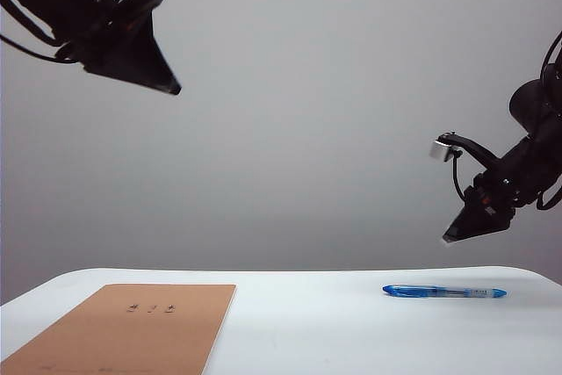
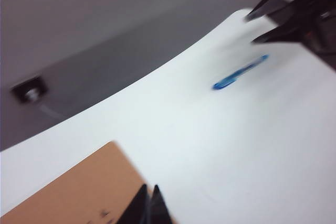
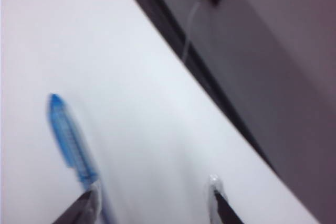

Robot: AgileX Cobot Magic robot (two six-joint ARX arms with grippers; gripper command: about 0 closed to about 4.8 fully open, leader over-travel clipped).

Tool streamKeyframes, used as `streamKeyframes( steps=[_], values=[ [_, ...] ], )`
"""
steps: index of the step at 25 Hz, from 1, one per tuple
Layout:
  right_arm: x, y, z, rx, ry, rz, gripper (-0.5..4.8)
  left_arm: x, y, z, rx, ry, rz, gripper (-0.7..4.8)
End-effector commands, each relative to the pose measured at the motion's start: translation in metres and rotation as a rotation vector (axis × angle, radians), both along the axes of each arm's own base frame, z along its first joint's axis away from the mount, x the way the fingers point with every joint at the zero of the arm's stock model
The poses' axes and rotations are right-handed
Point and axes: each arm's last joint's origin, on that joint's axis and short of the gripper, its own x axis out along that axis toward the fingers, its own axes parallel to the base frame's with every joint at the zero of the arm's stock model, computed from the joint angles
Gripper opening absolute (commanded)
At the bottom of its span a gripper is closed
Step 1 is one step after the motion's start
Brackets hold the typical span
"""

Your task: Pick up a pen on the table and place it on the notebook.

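**Two raised arms above a surface carrying a notebook and a pen**

The white surface [image 1: 351, 331] fills the lower part of the exterior view, with a plain grey backdrop behind it. On its near left lies the notebook [image 1: 132, 331], flat, tan cover up, a few small dark printed marks near its far edge; its near end runs out of view. Well apart from it, on the right and farther back, lies the pen [image 1: 443, 292], flat on the surface, lengthwise left to right, its blue front section toward the left and its blue end cap toward the right. Nothing touches the pen.

The left end effector [image 1: 173, 88] hangs high at the upper left, well above the notebook, pointing down and to the right. In the left wrist view its dark fingers [image 2: 140, 207] meet at a point with no gap between them, clenched on nothing, over the notebook's corner.

The right end effector [image 1: 452, 236] hovers above the pen's right half, clear of it, angled down and to the left. In the right wrist view its two fingertips [image 3: 86, 207] stand spread apart, released, with the pen's blue section beside one tip; the view is blurred.
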Motion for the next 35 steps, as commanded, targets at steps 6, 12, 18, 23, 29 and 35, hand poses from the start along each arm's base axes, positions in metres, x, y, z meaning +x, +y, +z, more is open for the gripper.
streamKeyframes(
  steps=[6, 12, 18, 23, 29, 35],
  values=[
    [-0.017, 0.003, -0.006, 0.007, 0.112, 0.140, 2.84, -0.001, -0.002, 0.004, -0.037, -0.018, -0.058, -0.05],
    [-0.015, 0.000, -0.013, -0.115, 0.070, 0.175, 2.84, -0.001, -0.002, 0.004, -0.038, -0.019, -0.058, -0.05],
    [-0.010, 0.000, -0.036, -0.135, 0.066, 0.185, 2.84, -0.001, -0.002, 0.004, -0.038, -0.019, -0.058, -0.06],
    [-0.005, 0.002, -0.056, -0.143, 0.048, 0.200, 2.83, -0.001, -0.002, 0.004, -0.038, -0.018, -0.057, -0.05],
    [0.002, 0.002, -0.063, -0.156, 0.105, 0.196, 1.87, -0.001, -0.002, 0.004, -0.038, -0.017, -0.057, -0.05],
    [-0.002, 0.002, -0.065, -0.154, 0.158, 0.194, 0.21, -0.001, -0.002, 0.004, -0.037, -0.018, -0.057, -0.05]
  ],
)
